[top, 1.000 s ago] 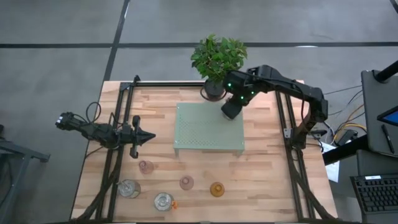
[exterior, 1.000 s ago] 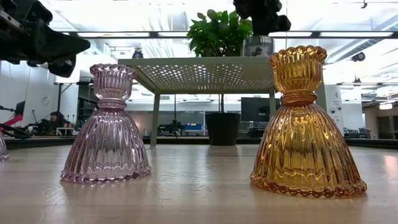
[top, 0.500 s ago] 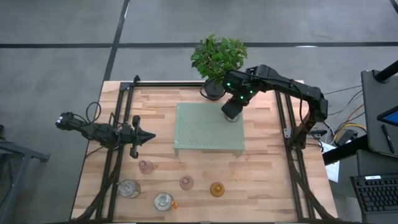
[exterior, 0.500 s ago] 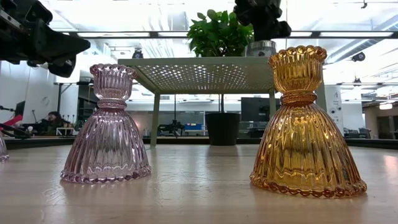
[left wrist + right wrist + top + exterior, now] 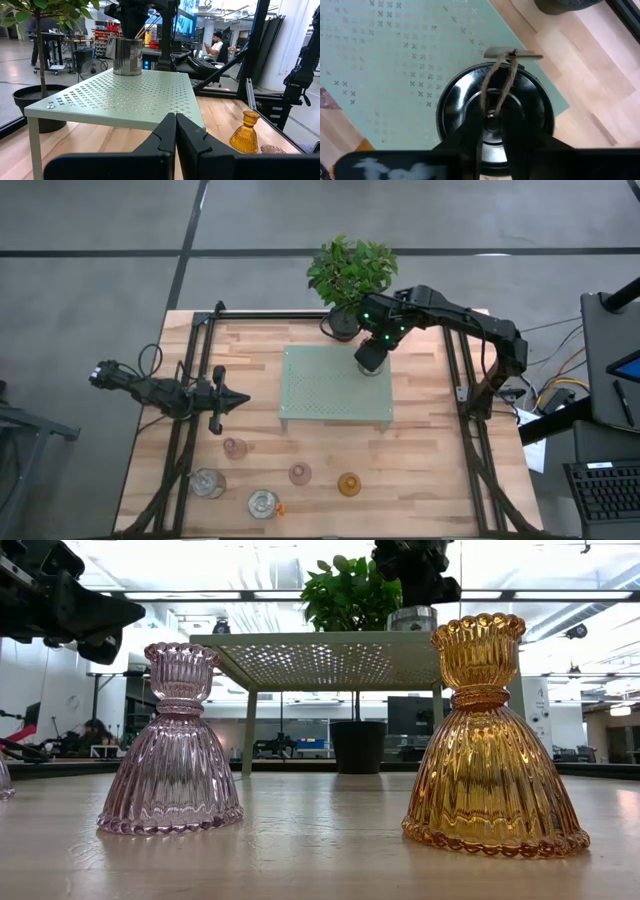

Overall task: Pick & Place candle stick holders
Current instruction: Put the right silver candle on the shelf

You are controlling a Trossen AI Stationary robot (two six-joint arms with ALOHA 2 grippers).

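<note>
High view: five holders (image 5: 300,473) on table (image 5: 420,450).

A pale green perforated stand (image 5: 335,384) on thin legs was positioned near the middle of the wooden table (image 5: 430,460). A potted green plant (image 5: 349,272) in a dark pot was located at the table's far edge, just beyond the middle of the stand's far edge. In the room behind, a seated person (image 5: 216,44) was observed at a desk.
</note>
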